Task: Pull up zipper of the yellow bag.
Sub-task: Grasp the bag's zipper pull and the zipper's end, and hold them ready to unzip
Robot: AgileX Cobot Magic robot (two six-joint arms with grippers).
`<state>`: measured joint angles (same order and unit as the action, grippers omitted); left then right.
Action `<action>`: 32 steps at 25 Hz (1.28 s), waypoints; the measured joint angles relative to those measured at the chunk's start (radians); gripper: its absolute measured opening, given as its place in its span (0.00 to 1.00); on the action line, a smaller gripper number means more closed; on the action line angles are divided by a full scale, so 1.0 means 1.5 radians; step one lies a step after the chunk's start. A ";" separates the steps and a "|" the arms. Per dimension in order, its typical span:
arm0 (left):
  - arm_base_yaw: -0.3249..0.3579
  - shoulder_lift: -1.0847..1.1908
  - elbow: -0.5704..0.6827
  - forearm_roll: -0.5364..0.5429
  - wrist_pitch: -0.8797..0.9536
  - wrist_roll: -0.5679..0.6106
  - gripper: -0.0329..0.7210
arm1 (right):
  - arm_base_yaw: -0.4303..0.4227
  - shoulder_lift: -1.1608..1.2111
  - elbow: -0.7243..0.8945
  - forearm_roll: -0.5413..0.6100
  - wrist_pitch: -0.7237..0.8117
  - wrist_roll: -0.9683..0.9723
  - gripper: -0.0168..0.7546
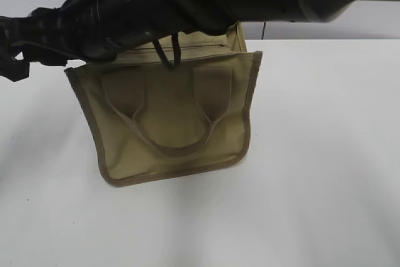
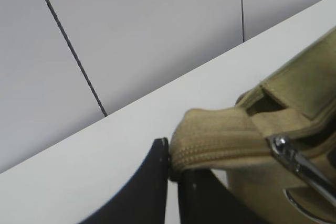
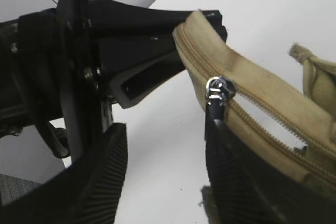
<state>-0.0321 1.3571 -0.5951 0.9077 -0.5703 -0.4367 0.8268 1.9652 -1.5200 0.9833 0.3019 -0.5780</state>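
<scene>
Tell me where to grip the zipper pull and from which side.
Grip the silver pull tab, not the slider body. It hangs off the zipper toward the right gripper, so come from that side with a finger on each flat face.

Both arms [image 1: 156, 4] crowd the yellow bag's [image 1: 169, 117] top; table [image 1: 325, 154] rightward open

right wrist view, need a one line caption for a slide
Left gripper pinches the end of the yellow bag's zipper while the silver pull tab sits against a right gripper finger, zipper partly open.
</scene>
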 joint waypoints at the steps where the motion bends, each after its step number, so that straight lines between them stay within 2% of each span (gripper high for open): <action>1: 0.000 0.000 0.000 -0.001 0.000 0.000 0.05 | 0.000 0.003 0.000 -0.005 -0.001 0.008 0.51; 11: 0.000 0.000 0.000 -0.001 -0.001 0.000 0.05 | 0.000 0.035 0.000 -0.017 -0.030 0.031 0.51; 20: 0.000 0.000 0.000 -0.001 -0.001 0.000 0.05 | -0.013 0.015 0.000 -0.095 -0.020 0.031 0.48; 32: 0.000 0.000 0.000 -0.001 -0.001 0.000 0.05 | -0.018 0.013 0.000 -0.086 -0.033 0.036 0.43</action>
<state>-0.0321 1.3571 -0.5951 0.9056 -0.5722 -0.4367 0.7994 1.9842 -1.5200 0.8537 0.2519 -0.5244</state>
